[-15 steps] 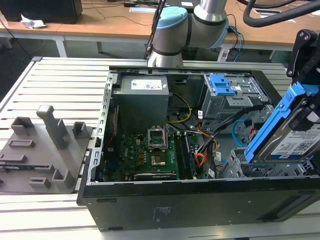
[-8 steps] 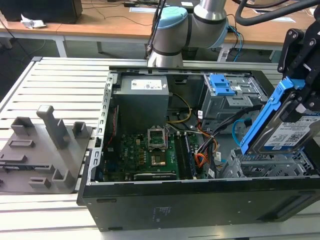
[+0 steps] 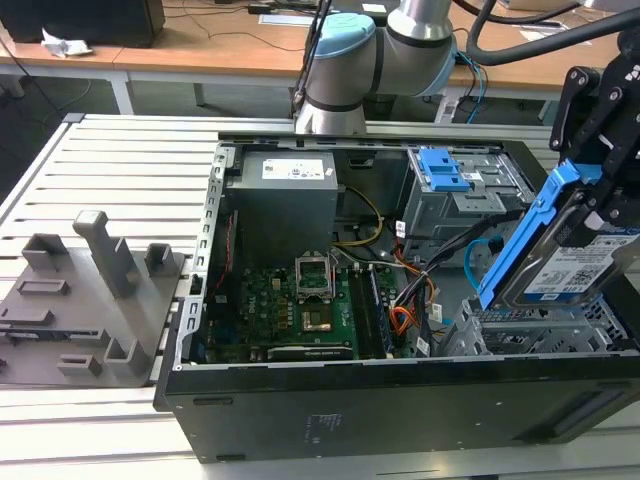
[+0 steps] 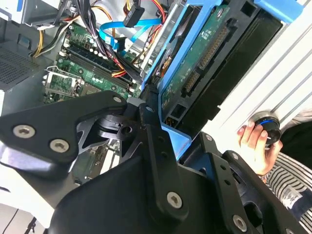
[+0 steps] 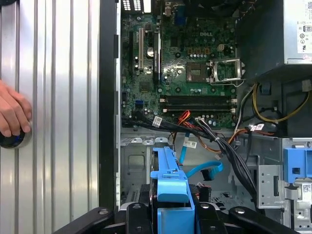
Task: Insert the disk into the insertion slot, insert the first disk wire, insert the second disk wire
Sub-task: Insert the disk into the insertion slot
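**Arm** [image 3: 345, 55]: grey tubes with pale blue joint caps, reaching in from behind the case [image 3: 400, 410] and bending down over the corner on the exterior view's right.

**Gripper** [image 3: 592, 200]: black metal linkage with bolted plates. It is clamping both fingers [image 4: 152, 131] on the upper edge of the disk.

**Disk** [image 3: 565, 265]: flat silver drive in a bright blue plastic caddy. It is hanging upright, just above the slot and not yet in it. A white printed label is facing outward, too small to read. In the second wrist view the underside is showing a green circuit board.

**Slot** [image 3: 540, 335]: low bay of perforated grey sheet metal, sitting directly under the disk.

**Blue cable** [image 5: 202, 170]: thin, glossy and light blue. It is looping loose inside the case near the slot and ending in a dark plug.

**Red-orange wires** [image 5: 184, 117]: a thin bundle lying among black cables beside the motherboard [image 3: 300, 310]. I cannot tell where its plug is.

**Cage** [image 3: 450, 200]: taller grey metal, carrying a blue latch, standing behind the slot.

**Power supply** [image 3: 285, 200]: grey box wearing a white label.

**Hand** [image 5: 12, 114]: a person's hand is resting on a dark round knob [image 4: 267, 124] on the ribbed metal table [image 3: 120, 170].

**Fixture** [image 3: 90, 300]: grey moulded holders standing on the table, on the exterior view's left.
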`<action>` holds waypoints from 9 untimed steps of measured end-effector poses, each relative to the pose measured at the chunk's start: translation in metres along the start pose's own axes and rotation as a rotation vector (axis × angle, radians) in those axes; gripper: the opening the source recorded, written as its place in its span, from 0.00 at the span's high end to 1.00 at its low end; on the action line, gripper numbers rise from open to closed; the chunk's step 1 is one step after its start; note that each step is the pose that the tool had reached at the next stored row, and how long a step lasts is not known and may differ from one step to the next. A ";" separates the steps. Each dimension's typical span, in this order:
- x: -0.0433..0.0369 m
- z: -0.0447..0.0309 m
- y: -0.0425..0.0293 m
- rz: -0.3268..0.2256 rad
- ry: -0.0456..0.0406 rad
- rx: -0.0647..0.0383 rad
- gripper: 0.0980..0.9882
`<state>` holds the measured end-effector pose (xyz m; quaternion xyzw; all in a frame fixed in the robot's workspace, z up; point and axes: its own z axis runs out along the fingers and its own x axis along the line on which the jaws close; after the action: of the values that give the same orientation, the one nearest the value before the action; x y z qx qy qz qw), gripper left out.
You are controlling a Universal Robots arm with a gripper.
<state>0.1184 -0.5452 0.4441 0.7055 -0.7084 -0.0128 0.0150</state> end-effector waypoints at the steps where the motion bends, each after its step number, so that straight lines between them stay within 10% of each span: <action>1: 0.0001 0.0012 -0.0001 -0.001 0.0001 0.000 0.70; 9: 0.0005 0.0126 0.0005 -0.002 0.0003 0.000 0.70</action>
<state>0.1174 -0.5458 0.4316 0.7063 -0.7076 -0.0127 0.0151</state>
